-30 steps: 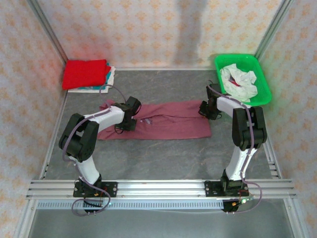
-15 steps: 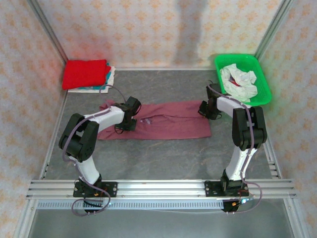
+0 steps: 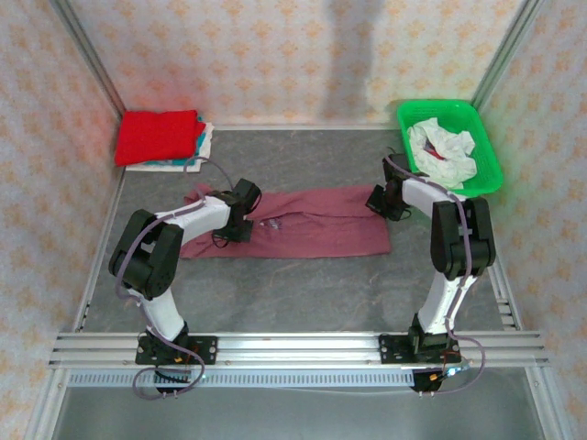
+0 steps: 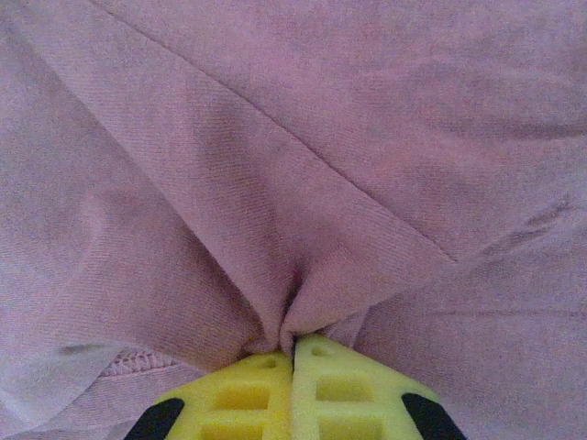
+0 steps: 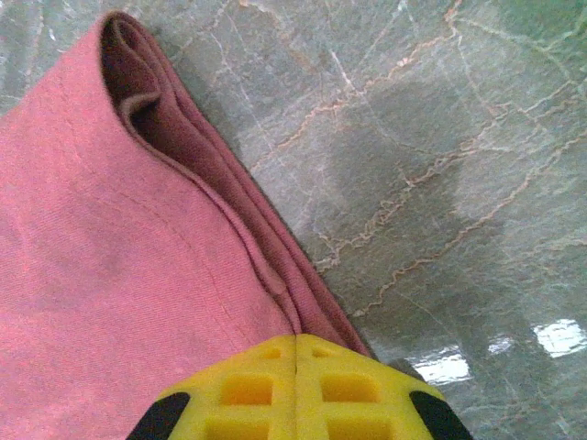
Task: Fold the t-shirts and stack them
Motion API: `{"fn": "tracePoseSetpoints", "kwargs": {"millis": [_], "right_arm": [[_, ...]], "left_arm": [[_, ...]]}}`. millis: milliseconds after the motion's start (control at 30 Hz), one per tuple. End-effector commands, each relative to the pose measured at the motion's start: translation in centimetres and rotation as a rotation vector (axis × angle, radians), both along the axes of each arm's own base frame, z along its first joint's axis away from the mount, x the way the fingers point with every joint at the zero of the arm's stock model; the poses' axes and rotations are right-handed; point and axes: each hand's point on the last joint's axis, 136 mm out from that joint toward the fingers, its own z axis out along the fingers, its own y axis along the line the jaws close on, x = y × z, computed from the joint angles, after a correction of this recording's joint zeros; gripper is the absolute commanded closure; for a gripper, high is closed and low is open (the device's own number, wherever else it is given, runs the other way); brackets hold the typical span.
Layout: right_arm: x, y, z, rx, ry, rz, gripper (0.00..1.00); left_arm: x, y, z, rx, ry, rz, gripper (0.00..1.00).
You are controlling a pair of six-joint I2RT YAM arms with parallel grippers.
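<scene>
Top external view: the maroon t-shirt point(image 3: 312, 223) is laid as a long strip across the table point(image 3: 303, 293); a bunch is gripped by the closed left fingers point(image 4: 292, 353); its right edge is pinched by the closed right fingers point(image 5: 295, 353); that thin edge hold could slip when lifted.

Maroon tee point(image 3: 321, 225) folded into long strip, centre; red tee point(image 3: 158, 136) tops far-left stack point(image 3: 204, 140).

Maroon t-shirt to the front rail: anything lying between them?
No. The top view shows bare grey table between the maroon t-shirt and the rail.
</scene>
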Motion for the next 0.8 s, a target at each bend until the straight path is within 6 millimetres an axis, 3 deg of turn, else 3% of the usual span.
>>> {"fn": "tracePoseSetpoints", "kwargs": {"millis": [0, 200, 500, 767], "right_arm": [[0.2, -0.5, 2.2, -0.006, -0.044, -0.019, 1.0], [0.5, -0.9, 2.8, -0.028, -0.057, -0.024, 1.0], [2.1, -2.9, 3.2, -0.094, -0.069, -0.043, 1.0], [2.0, -3.3, 3.1, -0.085, -0.059, -0.047, 1.0]], "left_arm": [[-0.2, 0.0, -0.4, -0.013, 0.001, 0.02, 0.98], [-0.3, 0.1, -0.5, -0.01, -0.001, 0.024, 0.98], [-0.4, 0.3, -0.4, -0.003, -0.003, 0.029, 0.98], [-0.3, 0.7, 0.3, 0.014, -0.016, 0.032, 0.99]]}}
